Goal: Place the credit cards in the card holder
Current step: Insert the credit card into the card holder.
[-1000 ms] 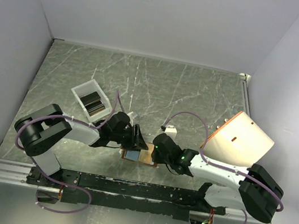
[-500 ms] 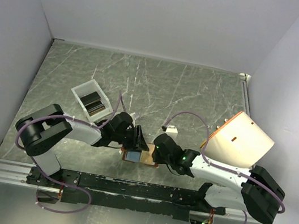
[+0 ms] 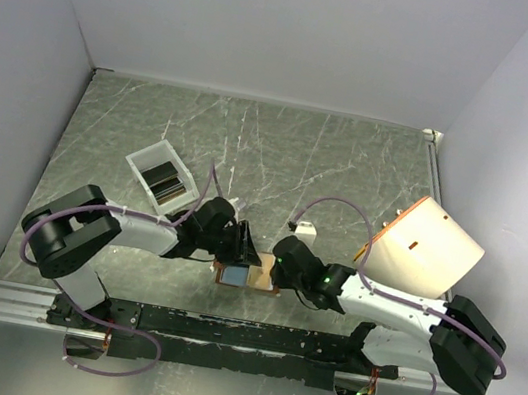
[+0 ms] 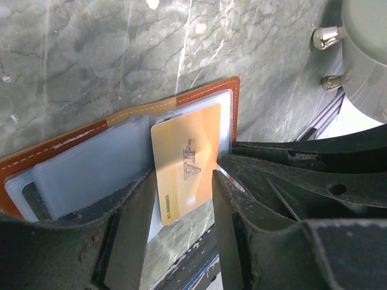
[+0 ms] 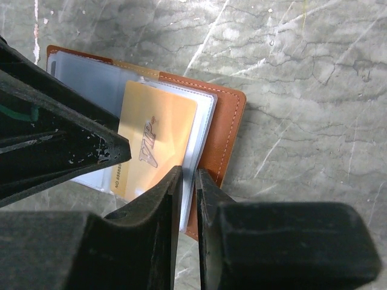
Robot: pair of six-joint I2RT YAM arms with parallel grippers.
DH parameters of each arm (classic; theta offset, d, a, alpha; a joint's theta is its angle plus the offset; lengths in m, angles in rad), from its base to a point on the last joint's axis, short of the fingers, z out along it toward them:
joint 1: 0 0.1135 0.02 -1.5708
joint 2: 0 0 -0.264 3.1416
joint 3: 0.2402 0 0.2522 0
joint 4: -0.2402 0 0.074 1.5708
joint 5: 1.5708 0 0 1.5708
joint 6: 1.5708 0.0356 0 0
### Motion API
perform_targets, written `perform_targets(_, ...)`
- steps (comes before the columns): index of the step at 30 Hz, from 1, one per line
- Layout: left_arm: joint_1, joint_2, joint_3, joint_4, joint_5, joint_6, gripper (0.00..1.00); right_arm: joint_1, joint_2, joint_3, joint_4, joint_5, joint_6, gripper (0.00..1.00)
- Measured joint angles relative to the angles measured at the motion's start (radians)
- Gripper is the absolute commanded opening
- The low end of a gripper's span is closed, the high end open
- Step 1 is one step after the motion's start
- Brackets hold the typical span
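The brown card holder (image 3: 247, 277) lies open on the table between my two grippers. Its orange-brown edge (image 4: 233, 103) and clear sleeves show in both wrist views (image 5: 227, 127). A gold credit card marked VIP (image 4: 186, 158) rests slanted on the sleeves. My left gripper (image 4: 183, 168) is closing over this card. The card also shows in the right wrist view (image 5: 158, 133). My right gripper (image 5: 188, 172) is shut on the sleeve edge of the holder. In the top view the left gripper (image 3: 250, 254) and the right gripper (image 3: 274, 272) nearly meet.
A white tray (image 3: 151, 161) with dark cards (image 3: 166, 182) stands at the left behind my left arm. A large cream cylinder with an orange rim (image 3: 428, 247) lies at the right. The black mounting rail (image 3: 221, 330) runs just in front of the holder.
Almost nothing. Both grippers stay at the holder; the left arm has shifted very slightly.
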Motion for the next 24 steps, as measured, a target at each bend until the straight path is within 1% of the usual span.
perform_targets(9,-0.027,0.026,0.009,0.021,0.001,-0.010,0.51,0.000,0.018,-0.017,0.007,-0.004,0.006,0.16)
perform_targets(20,-0.043,0.055,0.050,0.002,-0.001,-0.006,0.51,0.000,0.020,-0.025,0.010,0.003,0.006,0.20)
perform_targets(24,-0.045,0.061,0.051,0.001,-0.006,-0.001,0.51,0.000,0.018,-0.024,0.002,0.010,0.007,0.19)
